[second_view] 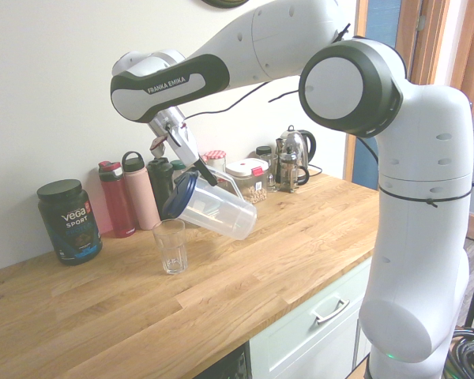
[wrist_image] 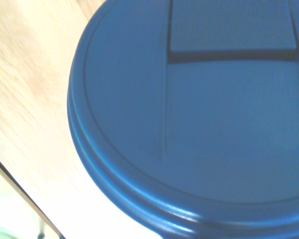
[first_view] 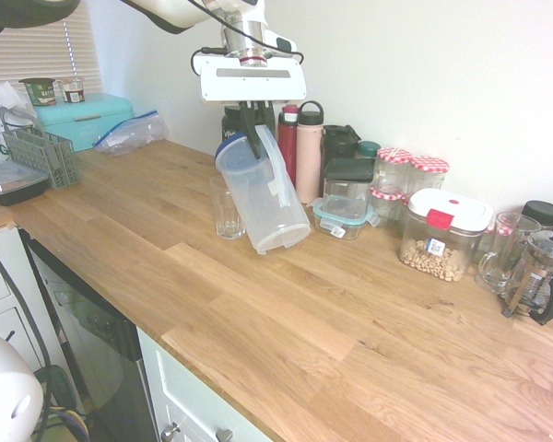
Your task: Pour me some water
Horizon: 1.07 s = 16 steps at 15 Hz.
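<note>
Here the gripper (second_view: 199, 171) is closed on the handle of the tilted pitcher (second_view: 211, 208), held above the counter (second_view: 245, 268) w/ its lid end just beside the glass (second_view: 170, 246), so the water could be spilled past the rim if poured before alignment.

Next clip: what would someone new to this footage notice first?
The pitcher, tilted in mid-air with its dark blue lid leaning toward the small glass on the wooden counter; the gripper is shut on its handle. Behind it, bottles and jars line the wall.
</note>
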Each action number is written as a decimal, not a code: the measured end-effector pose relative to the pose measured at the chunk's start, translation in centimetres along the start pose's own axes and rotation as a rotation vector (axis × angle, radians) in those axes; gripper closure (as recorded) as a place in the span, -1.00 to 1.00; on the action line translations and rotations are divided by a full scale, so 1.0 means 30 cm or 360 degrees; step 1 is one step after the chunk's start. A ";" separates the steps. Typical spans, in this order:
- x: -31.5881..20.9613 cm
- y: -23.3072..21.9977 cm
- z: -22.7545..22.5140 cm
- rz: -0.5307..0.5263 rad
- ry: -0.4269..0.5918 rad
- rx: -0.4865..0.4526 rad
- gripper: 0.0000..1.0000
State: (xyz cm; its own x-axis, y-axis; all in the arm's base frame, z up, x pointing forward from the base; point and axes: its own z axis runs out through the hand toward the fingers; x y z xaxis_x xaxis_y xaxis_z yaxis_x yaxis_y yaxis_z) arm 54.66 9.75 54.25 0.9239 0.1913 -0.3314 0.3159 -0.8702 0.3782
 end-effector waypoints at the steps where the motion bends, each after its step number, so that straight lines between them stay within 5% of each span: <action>1: 0.001 0.000 0.009 -0.0012 -0.0010 -0.0017 1.00; 10: 0.000 0.005 0.031 -0.0048 0.0006 -0.0049 1.00; 13: -0.184 0.135 -0.088 -0.0082 0.0154 0.0166 1.00; 16: -0.443 0.298 -0.124 0.0061 0.0309 0.0435 1.00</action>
State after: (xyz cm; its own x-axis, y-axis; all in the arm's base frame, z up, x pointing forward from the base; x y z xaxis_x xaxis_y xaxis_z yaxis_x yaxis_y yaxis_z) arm 46.02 1.11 65.25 0.9663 0.2160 -0.1403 0.2345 -0.9630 0.1328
